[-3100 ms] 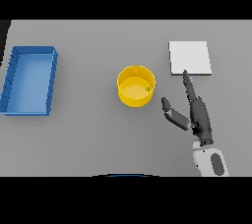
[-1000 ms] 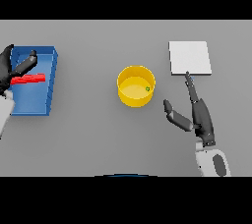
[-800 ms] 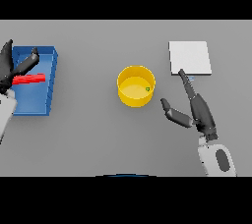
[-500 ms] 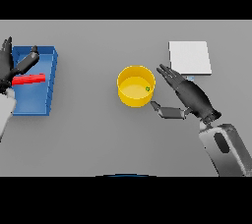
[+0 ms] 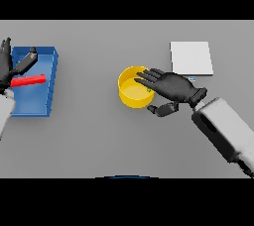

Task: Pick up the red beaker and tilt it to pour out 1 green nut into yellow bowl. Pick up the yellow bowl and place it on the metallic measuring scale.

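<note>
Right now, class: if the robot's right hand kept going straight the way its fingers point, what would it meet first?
The right hand points left, fingers already over the rim of the yellow bowl. It would probably meet the bowl first, though its height above it is unclear.

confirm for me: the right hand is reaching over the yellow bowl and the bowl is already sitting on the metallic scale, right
Not quite. In the head view the right hand does reach over the yellow bowl, but the bowl sits on the grey table, apart from the metallic scale behind it.
</note>
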Tool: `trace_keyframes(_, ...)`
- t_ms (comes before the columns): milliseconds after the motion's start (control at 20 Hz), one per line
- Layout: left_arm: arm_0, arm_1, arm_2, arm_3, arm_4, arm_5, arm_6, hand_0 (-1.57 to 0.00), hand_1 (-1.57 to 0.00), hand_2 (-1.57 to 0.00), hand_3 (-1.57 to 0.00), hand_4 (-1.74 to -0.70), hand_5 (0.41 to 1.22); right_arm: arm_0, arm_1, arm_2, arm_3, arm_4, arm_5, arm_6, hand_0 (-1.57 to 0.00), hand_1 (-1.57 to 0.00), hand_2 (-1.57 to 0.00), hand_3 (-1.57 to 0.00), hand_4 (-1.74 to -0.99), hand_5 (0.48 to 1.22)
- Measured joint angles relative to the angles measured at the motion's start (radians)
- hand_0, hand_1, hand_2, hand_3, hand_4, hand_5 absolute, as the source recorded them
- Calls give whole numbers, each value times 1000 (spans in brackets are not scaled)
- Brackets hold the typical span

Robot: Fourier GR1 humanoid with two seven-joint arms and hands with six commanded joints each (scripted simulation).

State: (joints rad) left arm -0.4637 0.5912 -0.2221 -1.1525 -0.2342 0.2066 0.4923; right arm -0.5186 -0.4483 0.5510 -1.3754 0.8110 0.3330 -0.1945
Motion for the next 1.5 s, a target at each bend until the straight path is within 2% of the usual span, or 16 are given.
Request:
trace_keyframes(100, 8, 6, -1, -15, -1, 0, 4, 0, 0, 0, 0, -746, 707, -40, 17, 34, 42, 22, 25, -2, 1, 1, 1, 1, -1215, 717)
trace_keyframes(150, 17, 11, 6, -10, 6, -3, -10, 0, 0, 0, 0, -746, 704, -50, 8, 46, 55, 29, 35, -25, 1, 1, 1, 1, -1218, 720)
trace_keyframes(250, 21, 15, 8, -23, 6, 1, 9, 1, 1, 1, 1, -743, 698, -80, 28, 69, 90, 36, 70, -17, 1, 1, 1, 1, -1225, 722)
trace_keyframes(400, 30, 14, -1, -31, 3, -3, -5, 1, 1, 1, 1, -739, 699, -117, 59, 98, 137, 45, 89, -30, 1, 1, 1, 1, -1245, 730)
trace_keyframes(600, 23, 19, 12, -15, 12, -3, -8, 1, 1, 1, 1, -744, 697, -177, 99, 133, 222, 80, 92, -10, 1, 1, 1, 1, -1258, 734)
trace_keyframes(700, 20, 20, 12, -13, 13, -7, -6, 1, 1, 1, 1, -744, 698, -197, 105, 141, 250, 82, 98, -26, 1, 1, 1, 1, -1261, 736)
trace_keyframes(950, 35, 23, 13, -26, 17, -7, -1, 1, 1, 1, 1, -744, 697, -216, 120, 150, 305, 81, 142, -6, 1, 1, -3, -28, -1282, 749)
trace_keyframes(1050, 28, 22, 12, -11, 9, -2, -6, 1, 1, 1, 1, -745, 699, -213, 124, 154, 297, 75, 164, -5, 1, 1, -23, -72, -1289, 758)
trace_keyframes(1150, 19, 28, 20, -6, 13, -3, -12, 1, 1, 1, 1, -750, 701, -213, 134, 141, 316, 62, 189, 28, -26, -36, -71, -141, -1302, 805)
trace_keyframes(1200, 30, 30, 23, -8, 18, -4, -18, 1, 1, 1, 1, -752, 701, -206, 128, 137, 300, 53, 210, 31, -161, -135, -147, -182, -1321, 839)
trace_keyframes(1250, 36, 29, 19, -16, 15, -1, -24, 1, 1, 1, 1, -754, 700, -209, 134, 140, 307, 59, 209, 45, -443, -422, -375, -236, -1351, 915)
trace_keyframes(1350, 32, 28, 15, -24, 10, 1, -21, 1, 1, 1, 1, -755, 704, -213, 136, 142, 314, 56, 205, 13, -849, -836, -806, -399, -1463, 1025)
trace_keyframes(1450, 26, 29, 21, -14, 15, -1, -16, 1, 1, 1, 1, -756, 701, -218, 131, 143, 312, 48, 221, -5, -1109, -1100, -1081, -706, -1557, 1096)
trace_keyframes(1500, 23, 28, 18, -14, 11, -1, -16, 1, 1, 1, 1, -754, 700, -219, 125, 143, 313, 44, 227, -17, -1201, -1195, -1133, -871, -1594, 1121)
